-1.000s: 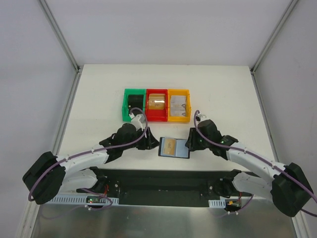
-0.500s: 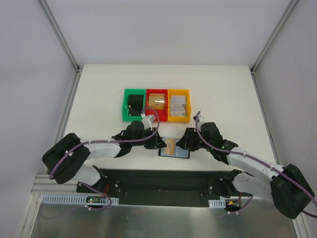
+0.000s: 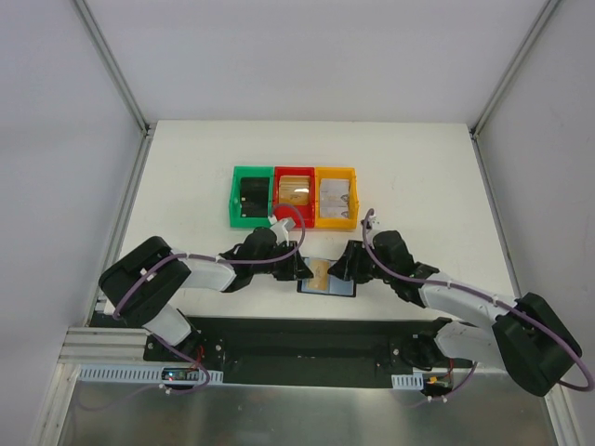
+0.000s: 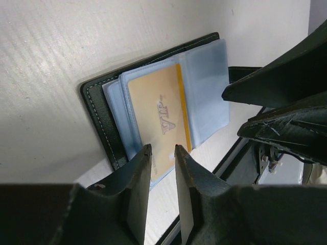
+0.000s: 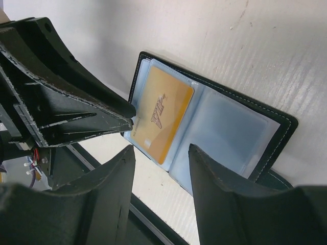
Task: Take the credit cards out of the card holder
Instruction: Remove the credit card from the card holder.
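Left gripper (image 4: 162,148) jaws: a narrow gap remains between them, set astride the near edge of the gold card (image 4: 158,117). The gap looks wider than the card is thick, so we record them as not yet clamped. Right gripper (image 5: 161,149) jaws: wide apart with nothing between them, low over the opposite side of the card holder (image 3: 327,279). The holder lies open and flat on the white table (image 3: 418,167), near its front edge, between the two grippers and just in front of a row of three bins. Both bluish sleeves face up. The gold card sits in the sleeve on the left arm's side, with the bluish sleeve showing past its edge toward the left fingers. The other sleeve looks empty from the right wrist view. We judge the left approach is low and edge-on because the card lies flat in its sleeve. The right gripper seems placed to press the holder down so it does not slide along with the card, though we cannot tell whether it touches yet. The red bin (image 3: 294,195) holds something tan, and the yellow bin (image 3: 336,197) something pale. These are possibly cards; they are too small to confirm.
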Controlling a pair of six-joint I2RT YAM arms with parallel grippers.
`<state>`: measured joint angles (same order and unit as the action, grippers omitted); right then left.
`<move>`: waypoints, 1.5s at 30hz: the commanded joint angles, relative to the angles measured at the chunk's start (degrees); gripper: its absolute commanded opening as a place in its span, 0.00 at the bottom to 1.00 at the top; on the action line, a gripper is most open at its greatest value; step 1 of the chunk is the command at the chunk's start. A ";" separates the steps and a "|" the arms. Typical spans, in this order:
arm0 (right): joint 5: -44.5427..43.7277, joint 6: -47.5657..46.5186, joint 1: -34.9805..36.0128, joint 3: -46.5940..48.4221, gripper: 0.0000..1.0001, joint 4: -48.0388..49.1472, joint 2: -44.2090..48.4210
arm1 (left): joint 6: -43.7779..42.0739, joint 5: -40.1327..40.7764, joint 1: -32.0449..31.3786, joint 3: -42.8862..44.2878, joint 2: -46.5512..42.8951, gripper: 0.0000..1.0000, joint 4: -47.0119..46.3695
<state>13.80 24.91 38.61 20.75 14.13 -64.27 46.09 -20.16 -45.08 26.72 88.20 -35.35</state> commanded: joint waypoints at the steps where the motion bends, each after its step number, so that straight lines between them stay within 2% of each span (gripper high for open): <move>1: 0.08 1.02 -0.20 -0.27 0.48 4.06 -1.29 | 1.02 1.70 -0.62 0.70 0.65 0.23 -2.00; 16: 1.93 4.53 -0.20 -2.47 0.44 13.02 -6.48 | 1.37 2.94 -0.62 -0.44 1.97 0.17 -1.65; 27: 2.98 7.44 -0.20 -4.32 0.42 19.18 -10.70 | 1.90 3.55 -0.62 -1.14 2.41 0.05 -1.47; 45: 4.83 12.10 -0.20 -6.78 0.39 30.60 -16.50 | 2.26 3.99 -0.62 -1.50 2.94 0.01 -0.24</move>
<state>17.32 35.46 38.52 14.66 39.13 -79.68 48.71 -17.65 -45.08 26.30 90.35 -36.40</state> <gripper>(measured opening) 0.395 0.017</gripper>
